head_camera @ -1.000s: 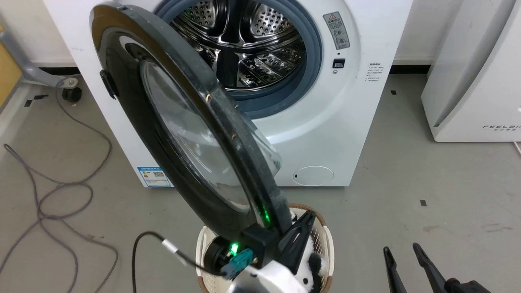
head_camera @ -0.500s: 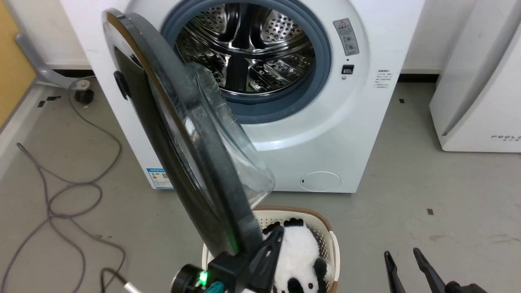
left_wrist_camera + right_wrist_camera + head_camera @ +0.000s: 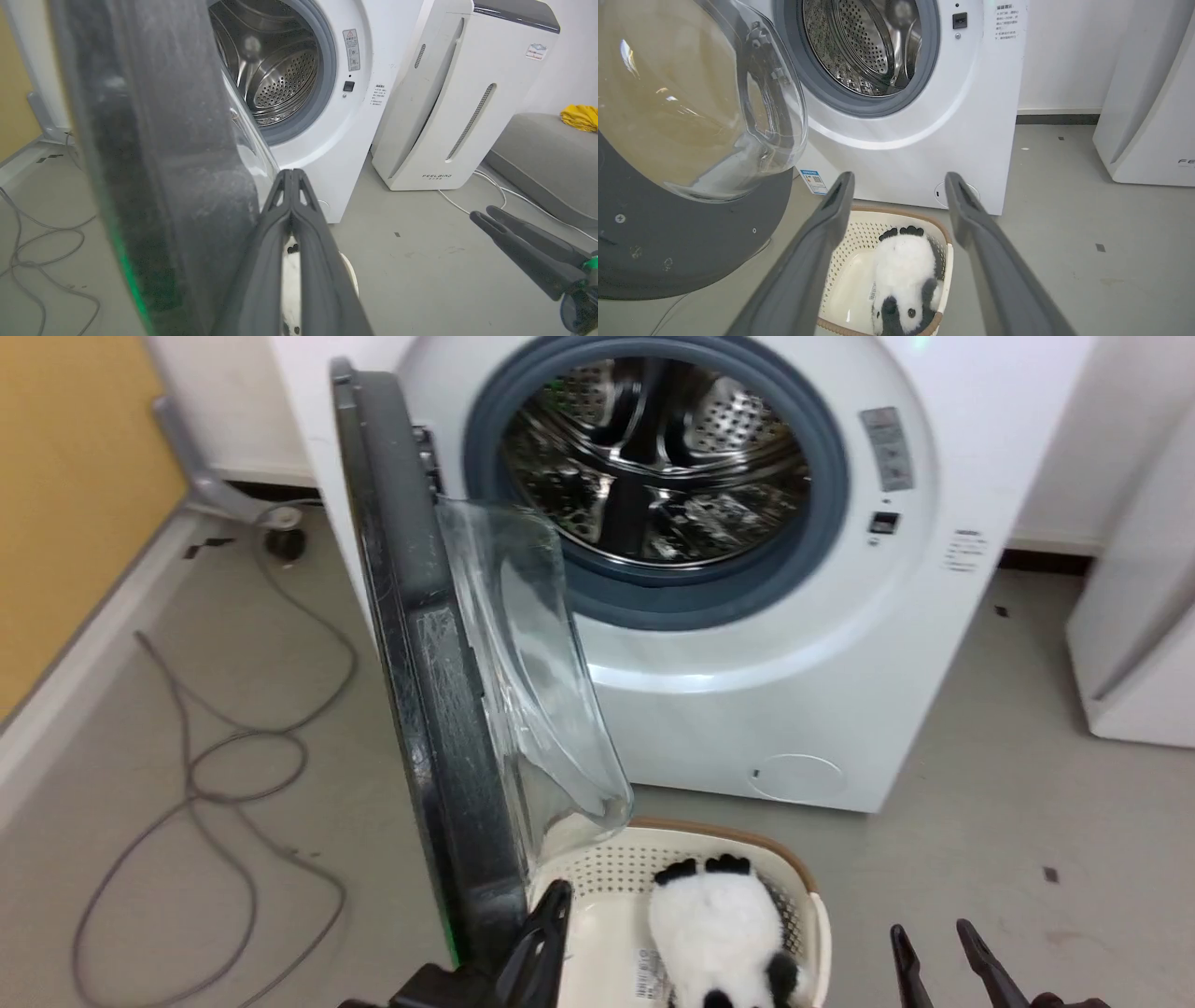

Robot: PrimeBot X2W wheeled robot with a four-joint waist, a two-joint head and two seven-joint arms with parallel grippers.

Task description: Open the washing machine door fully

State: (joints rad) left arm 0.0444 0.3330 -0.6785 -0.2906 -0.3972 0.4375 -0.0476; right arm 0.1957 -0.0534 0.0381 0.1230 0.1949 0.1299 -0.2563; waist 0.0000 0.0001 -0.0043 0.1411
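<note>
The washing machine door [image 3: 420, 663] stands swung out from the white washing machine [image 3: 747, 709], edge-on to the head view, with its clear glass dome [image 3: 532, 691] bulging toward the steel drum [image 3: 653, 467]. My left gripper [image 3: 558, 896] is shut with nothing in it and lies close against the inner side of the door's lower rim. In the left wrist view its fingers [image 3: 290, 175] run right beside the door [image 3: 154, 163]. My right gripper [image 3: 929, 938] is open and empty, low at the right and well clear of the door. From the right wrist, that gripper [image 3: 899, 182] points at the machine's front.
A cream basket [image 3: 728, 835] with a black-and-white plush panda [image 3: 719, 924] sits on the floor just below the door's free edge. Grey cables [image 3: 233, 775] loop on the floor to the left. A white FEELBIRD appliance [image 3: 444, 93] stands right of the machine.
The door has swung further open, from showing its glossy outer face to edge-on. My left gripper went with it, to the left. The head camera has turned too. The right gripper stayed put.
</note>
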